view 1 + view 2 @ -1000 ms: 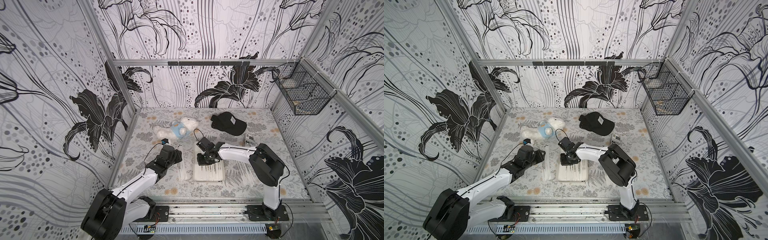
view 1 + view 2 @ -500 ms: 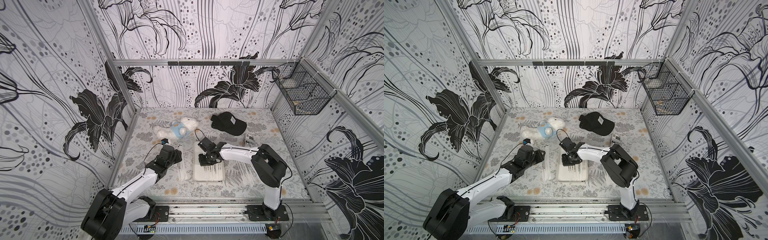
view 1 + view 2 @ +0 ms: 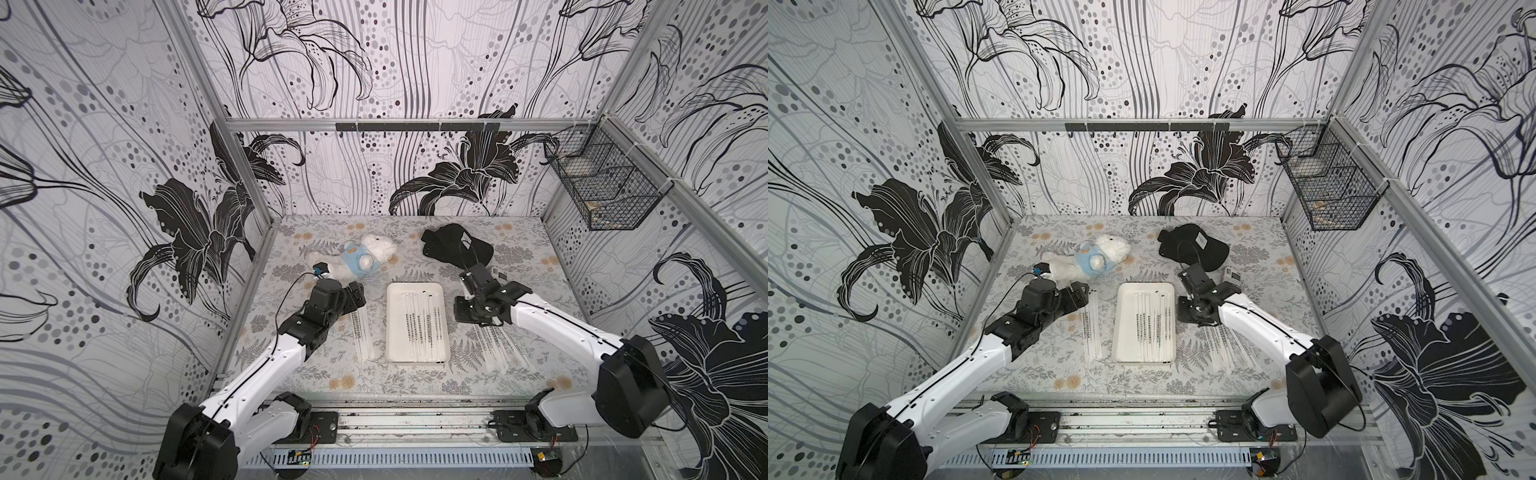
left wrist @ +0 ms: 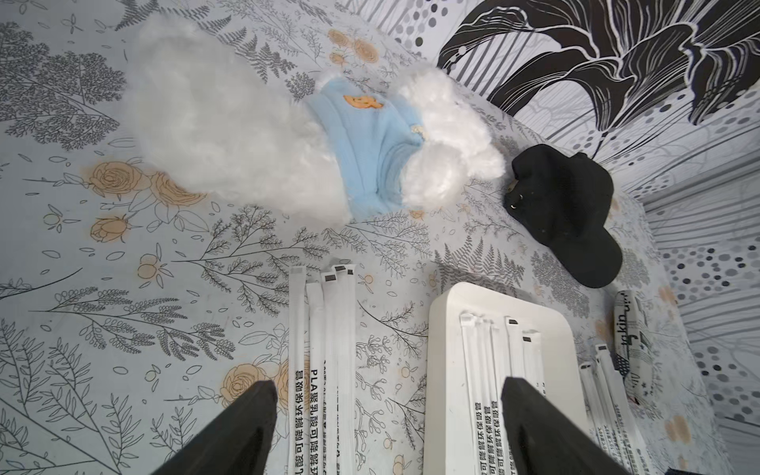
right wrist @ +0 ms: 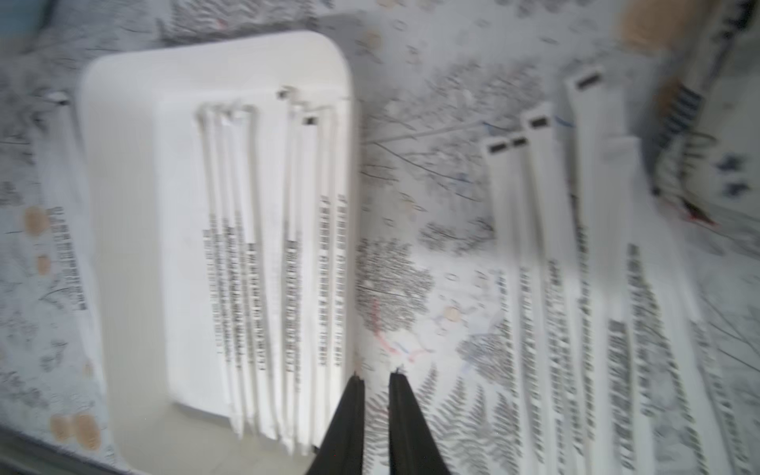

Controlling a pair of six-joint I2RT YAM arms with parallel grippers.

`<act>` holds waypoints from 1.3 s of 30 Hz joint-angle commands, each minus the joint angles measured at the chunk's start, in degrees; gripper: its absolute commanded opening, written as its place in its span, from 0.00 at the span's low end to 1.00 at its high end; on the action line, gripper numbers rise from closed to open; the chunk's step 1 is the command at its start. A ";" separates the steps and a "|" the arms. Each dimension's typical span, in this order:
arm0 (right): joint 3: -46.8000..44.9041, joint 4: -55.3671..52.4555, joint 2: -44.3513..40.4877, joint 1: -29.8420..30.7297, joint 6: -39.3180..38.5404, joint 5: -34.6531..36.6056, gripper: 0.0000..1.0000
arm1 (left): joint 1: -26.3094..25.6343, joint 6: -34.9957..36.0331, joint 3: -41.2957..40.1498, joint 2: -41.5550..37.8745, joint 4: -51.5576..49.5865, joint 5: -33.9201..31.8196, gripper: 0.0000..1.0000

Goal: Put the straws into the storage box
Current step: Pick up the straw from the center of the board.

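Currently listed, tabletop with floral cover, 2 arms, straws in 3 groups:

Item 1: storage box [image 3: 395,332] [image 3: 1124,332], shallow white tray, at mid-table between the 2 arms, long sides running from front to back; rim also seen in the wrist views [image 4: 444,312] [image 5: 123,205].

Item 2: straws in the box [image 3: 419,328] [image 3: 1154,328], several, lying flat and parallel along its length, crowded toward the side nearer the right arm; the side nearer the left arm bare.

Item 3: straws on the table by the left arm [image 3: 362,336] [image 3: 1091,328] [image 4: 325,329], a tight parallel bundle, near the box and apart from it.

Item 4: straws on the table by the right arm [image 3: 494,345] [image 3: 1223,345] [image 5: 555,246], a looser fan, partly under the arm in both top views.

Item 5: left gripper [image 3: 359,296] [image 4: 386,386], jaws spread wide, nothing between them, above the far end of the item 3 bundle.

Item 6: right gripper [image 3: 467,318] [image 5: 376,374], fingers drawn close with a narrow gap, nothing in it, low over the table just beside the box's long side; wrist view blurred.

Sundries: white plush toy [image 3: 365,257] in a blue top; black cap [image 3: 453,247]; short printed packet [image 4: 631,329]; wire basket [image 3: 602,187] on the side wall.
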 commanded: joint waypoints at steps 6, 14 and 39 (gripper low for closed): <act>-4.28 -3.25 4.00 -2.86 -8.61 4.27 0.24 | -0.05 -5.38 -5.57 0.84 14.93 11.35 0.78; -2.48 0.04 10.01 -2.87 -10.39 4.89 0.20 | -6.11 -1.55 -3.66 4.63 10.14 3.65 0.75; 6.93 -1.66 3.72 5.06 3.29 -7.02 0.07 | -3.91 -4.13 -3.44 3.32 4.49 -1.30 0.73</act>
